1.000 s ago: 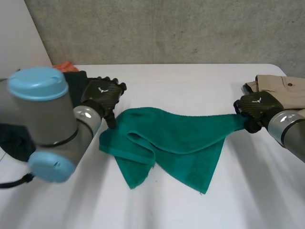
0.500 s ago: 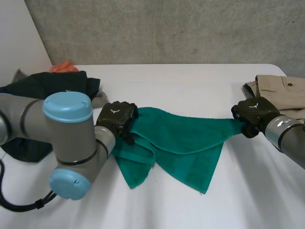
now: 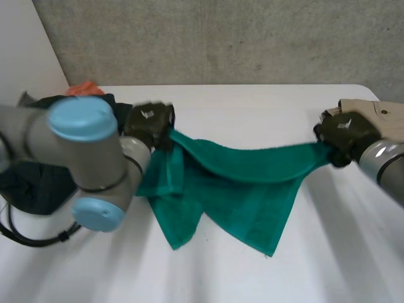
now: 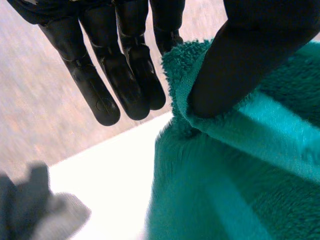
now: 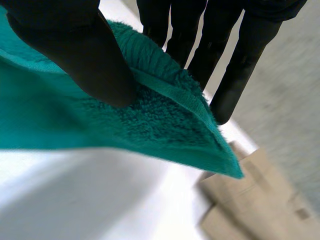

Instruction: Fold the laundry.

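A green towel (image 3: pixel 240 183) lies crumpled in the middle of the white table (image 3: pixel 252 107), its upper edge lifted and held between both hands. My left hand (image 3: pixel 149 123) pinches the towel's left corner; in the left wrist view the thumb (image 4: pixel 240 55) presses the towel (image 4: pixel 240 175) corner against the fingers (image 4: pixel 125 70). My right hand (image 3: pixel 344 134) is shut on the right corner. The right wrist view shows its thumb (image 5: pixel 80 50) clamped on the towel (image 5: pixel 125 120) over the fingers (image 5: pixel 225 55).
A pile of dark clothes (image 3: pixel 38 177) with an orange piece (image 3: pixel 82 88) lies at the table's left side. A folded beige garment (image 3: pixel 379 117) rests at the right edge, also behind the right hand's fingers as beige garment (image 5: pixel 250 200). A grey wall stands behind the table.
My left hand closed on the towel's left corner and lifted it up and back. The towel's upper edge now sags between both hands. The right hand kept its grip.
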{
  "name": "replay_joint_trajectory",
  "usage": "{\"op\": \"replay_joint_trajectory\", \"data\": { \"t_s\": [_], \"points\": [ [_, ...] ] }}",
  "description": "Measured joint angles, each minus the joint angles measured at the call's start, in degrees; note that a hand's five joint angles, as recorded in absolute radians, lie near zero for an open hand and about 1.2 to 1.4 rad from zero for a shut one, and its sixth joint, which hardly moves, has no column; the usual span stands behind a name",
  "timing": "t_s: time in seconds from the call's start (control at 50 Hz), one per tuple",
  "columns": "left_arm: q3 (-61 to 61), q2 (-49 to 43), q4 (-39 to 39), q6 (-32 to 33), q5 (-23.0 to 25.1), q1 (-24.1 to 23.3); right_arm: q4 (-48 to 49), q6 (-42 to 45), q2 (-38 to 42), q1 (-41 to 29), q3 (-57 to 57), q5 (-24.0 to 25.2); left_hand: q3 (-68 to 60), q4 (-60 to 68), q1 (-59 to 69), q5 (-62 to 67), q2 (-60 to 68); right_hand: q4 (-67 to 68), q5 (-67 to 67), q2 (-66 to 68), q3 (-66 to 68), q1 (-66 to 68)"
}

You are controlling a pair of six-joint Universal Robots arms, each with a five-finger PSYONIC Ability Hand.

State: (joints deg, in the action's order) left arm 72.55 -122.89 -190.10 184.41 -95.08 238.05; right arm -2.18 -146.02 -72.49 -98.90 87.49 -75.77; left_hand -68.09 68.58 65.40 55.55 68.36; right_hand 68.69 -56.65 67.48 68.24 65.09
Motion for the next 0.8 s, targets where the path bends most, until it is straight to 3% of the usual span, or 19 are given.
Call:
{"op": "replay_joint_trajectory", "data": {
  "t_s": [0.14, 0.26, 0.4, 0.54, 0.62, 0.72, 0.74, 0.8],
  "points": [
    [2.29, 18.72, 5.53, 8.33, 1.53, 2.02, -8.43, 8.62, -10.98, 2.06, -7.03, -0.28, -0.21, 0.02, 0.00, 0.00, 0.14, 0.01, 0.00, 0.04, 0.06, 0.00],
    [2.95, 27.10, 11.80, 18.94, 5.70, 2.99, -17.02, 12.58, -18.12, 2.95, -13.02, -0.32, -0.24, 0.02, 0.00, 0.00, 0.18, 0.02, 0.00, 0.04, 0.19, 0.00],
    [3.13, 24.64, 17.45, 28.34, 7.62, 3.09, -24.09, 14.26, -21.45, 2.96, -14.79, -0.04, -0.24, 0.03, 0.00, 0.00, 0.18, 0.02, -0.06, 0.04, 0.19, 0.00],
    [2.00, 15.11, 17.99, 32.65, 7.50, 3.11, -26.03, 17.60, -16.03, 0.48, -14.87, -0.98, -0.25, 0.03, 0.00, 0.00, 0.18, 0.04, 0.00, 0.04, 0.19, 0.00],
    [-4.81, 4.84, 12.72, 35.63, 6.73, 3.65, -21.85, 18.89, -5.00, -2.20, -19.76, -5.15, -0.29, 0.05, 0.00, 0.00, 0.21, 0.05, 0.00, 0.05, 0.19, 0.00],
    [-12.18, 0.65, 3.03, 36.83, 5.64, 3.94, -12.38, 17.51, 1.18, -2.91, -25.58, -8.52, -0.29, 0.12, 0.00, 0.00, 0.22, 0.07, 0.00, 0.05, 0.19, 0.00],
    [-15.41, -0.13, -3.92, 37.10, 5.21, 4.08, -4.22, 16.39, 3.26, -3.09, -28.12, -9.78, -0.30, 0.22, 0.00, 0.00, 0.23, 0.08, 0.00, 0.05, 0.20, 0.00],
    [-18.23, -0.12, -13.70, 37.18, 4.84, 4.16, 8.64, 14.95, 4.51, -3.19, -29.49, -10.68, -0.30, 0.24, 0.00, 0.00, 0.23, 0.09, 0.00, 0.05, 0.21, 0.00]
  ]
}}
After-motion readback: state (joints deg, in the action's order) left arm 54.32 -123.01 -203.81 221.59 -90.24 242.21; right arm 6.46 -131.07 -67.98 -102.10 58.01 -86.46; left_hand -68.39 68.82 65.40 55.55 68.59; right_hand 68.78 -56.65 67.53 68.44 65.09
